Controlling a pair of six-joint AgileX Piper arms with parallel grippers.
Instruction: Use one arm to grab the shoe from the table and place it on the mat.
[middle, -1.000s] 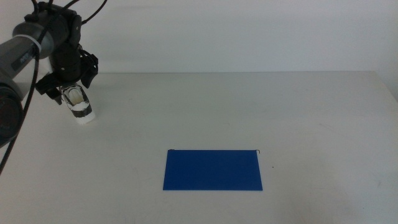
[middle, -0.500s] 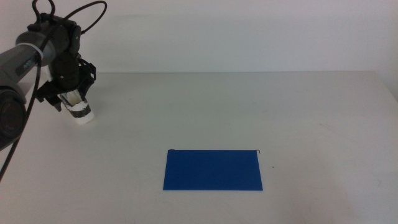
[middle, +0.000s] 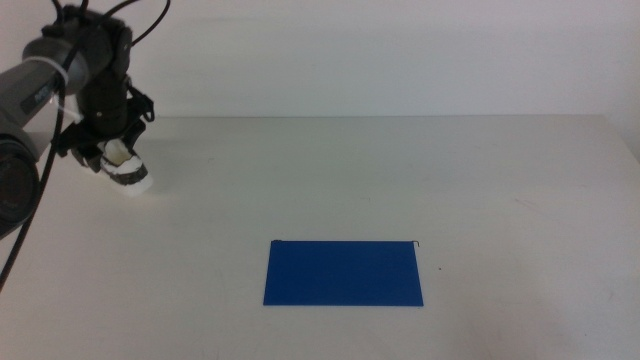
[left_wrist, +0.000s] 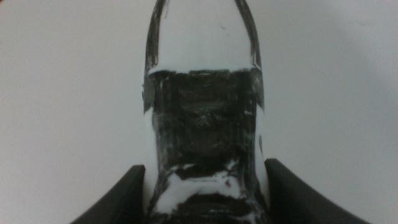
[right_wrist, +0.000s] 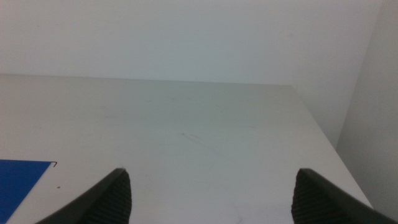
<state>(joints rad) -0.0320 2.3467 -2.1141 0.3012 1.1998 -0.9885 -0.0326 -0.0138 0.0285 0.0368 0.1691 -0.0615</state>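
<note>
The shoe (middle: 128, 172), a small white sneaker with black patterned trim, is at the table's far left, tilted with its toe down. My left gripper (middle: 110, 152) comes down on it from above and is shut on it. In the left wrist view the shoe (left_wrist: 202, 124) fills the space between the two dark jaws of the left gripper (left_wrist: 202, 202), one on each side. The dark blue mat (middle: 343, 273) lies flat near the table's front middle, well to the right of the shoe. My right gripper (right_wrist: 211, 199) is open and empty, out of the middle view.
The white-grey table (middle: 400, 170) runs wide around the mat. Its right edge (right_wrist: 323, 137) and a pale wall show in the right wrist view, with a corner of the mat (right_wrist: 18, 186) near that gripper.
The left gripper and the shoe have shifted slightly. The mat has not moved.
</note>
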